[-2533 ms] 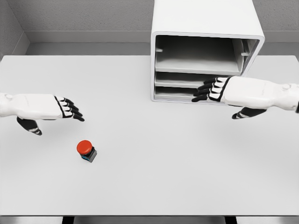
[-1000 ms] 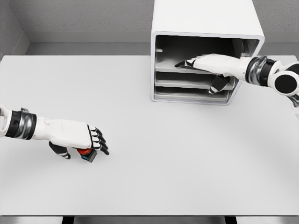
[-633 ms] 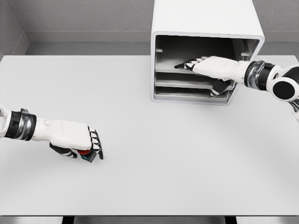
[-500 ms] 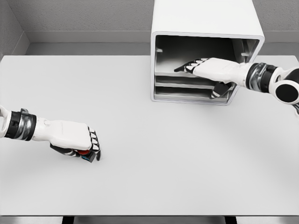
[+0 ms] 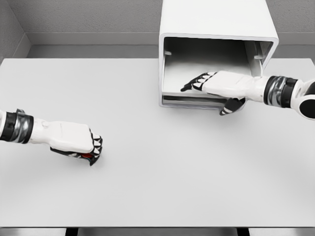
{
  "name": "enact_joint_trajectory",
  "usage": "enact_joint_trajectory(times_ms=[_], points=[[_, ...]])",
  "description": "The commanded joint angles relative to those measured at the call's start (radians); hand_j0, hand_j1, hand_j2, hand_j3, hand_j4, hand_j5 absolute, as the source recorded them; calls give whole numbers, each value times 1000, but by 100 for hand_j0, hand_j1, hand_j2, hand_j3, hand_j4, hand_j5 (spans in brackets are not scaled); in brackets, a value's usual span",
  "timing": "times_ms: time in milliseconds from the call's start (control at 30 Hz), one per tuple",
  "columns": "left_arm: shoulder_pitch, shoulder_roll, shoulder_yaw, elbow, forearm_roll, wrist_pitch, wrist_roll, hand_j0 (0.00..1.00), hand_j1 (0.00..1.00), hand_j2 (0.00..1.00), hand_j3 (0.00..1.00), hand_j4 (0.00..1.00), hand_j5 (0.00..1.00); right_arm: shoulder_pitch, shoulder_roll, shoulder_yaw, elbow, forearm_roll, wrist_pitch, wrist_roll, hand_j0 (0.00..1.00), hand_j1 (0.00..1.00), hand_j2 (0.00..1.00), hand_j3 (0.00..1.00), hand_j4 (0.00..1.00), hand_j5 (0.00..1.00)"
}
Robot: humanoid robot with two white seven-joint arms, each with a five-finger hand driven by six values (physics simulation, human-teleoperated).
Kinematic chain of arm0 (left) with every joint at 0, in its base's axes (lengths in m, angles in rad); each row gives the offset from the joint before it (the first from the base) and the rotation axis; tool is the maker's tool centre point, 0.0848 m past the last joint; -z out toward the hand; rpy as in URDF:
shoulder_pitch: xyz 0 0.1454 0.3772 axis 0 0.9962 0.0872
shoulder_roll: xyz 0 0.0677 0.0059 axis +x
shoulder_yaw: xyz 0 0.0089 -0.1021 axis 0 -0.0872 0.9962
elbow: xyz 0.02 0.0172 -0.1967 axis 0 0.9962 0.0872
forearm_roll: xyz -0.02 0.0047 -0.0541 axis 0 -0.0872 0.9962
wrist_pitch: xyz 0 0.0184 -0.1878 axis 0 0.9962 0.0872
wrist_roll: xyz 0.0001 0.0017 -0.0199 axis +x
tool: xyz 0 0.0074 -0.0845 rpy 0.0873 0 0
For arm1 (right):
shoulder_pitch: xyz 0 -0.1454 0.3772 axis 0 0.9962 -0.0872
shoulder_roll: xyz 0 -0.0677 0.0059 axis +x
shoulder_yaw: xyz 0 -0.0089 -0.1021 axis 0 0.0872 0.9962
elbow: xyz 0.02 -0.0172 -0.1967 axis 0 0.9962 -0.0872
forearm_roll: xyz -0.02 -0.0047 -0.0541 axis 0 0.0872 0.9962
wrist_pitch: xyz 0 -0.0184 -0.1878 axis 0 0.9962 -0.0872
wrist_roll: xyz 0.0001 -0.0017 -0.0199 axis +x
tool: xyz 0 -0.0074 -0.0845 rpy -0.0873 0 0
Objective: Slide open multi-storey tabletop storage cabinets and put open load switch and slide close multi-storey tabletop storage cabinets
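Note:
The load switch (image 5: 87, 156), a red button on a dark base, is almost hidden inside my left hand (image 5: 84, 145), which is curled into a fist around it at the table's left. The white storage cabinet (image 5: 216, 22) stands at the back right. Its top drawer tray (image 5: 173, 95) is slid partway out of the opening. My right hand (image 5: 210, 90) holds the tray's front edge, with its fingers (image 5: 197, 83) lying flat on top and the thumb (image 5: 230, 106) underneath. The lower trays are covered by the pulled-out one.
The grey table (image 5: 162, 167) spreads wide between the hands and toward the front edge. A grey wall runs behind the cabinet. The left forearm comes in at the left edge and the right forearm at the right edge.
My left hand came down on the red switch and closed into a fist around it. My right hand reached into the cabinet, took the top tray and drew it outward.

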Motion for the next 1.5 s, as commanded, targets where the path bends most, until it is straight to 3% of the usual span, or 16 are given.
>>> enact_joint_trajectory(times_ms=[0, 633, 1200, 1467], points=[[0, 8, 1, -2, 5, 2, 0, 41, 41, 41, 41, 41, 41, 0, -17, 3, -8, -31, -23, 2, 100, 100, 100, 100, 100, 100], [-67, 36, 4, -3, 17, 2, 10, 42, 42, 42, 42, 42, 42, 48, -61, -34, -11, -50, -103, 2, 100, 100, 100, 100, 100, 100], [-77, 41, 6, -2, 17, 2, 10, 42, 42, 42, 42, 42, 42, 83, -87, -103, -13, -113, -212, 2, 100, 100, 100, 100, 100, 100], [-81, 45, 6, -2, 19, 2, 10, 42, 42, 42, 42, 42, 42, 103, -130, -118, -14, -133, -408, 2, 100, 100, 100, 100, 100, 100]])
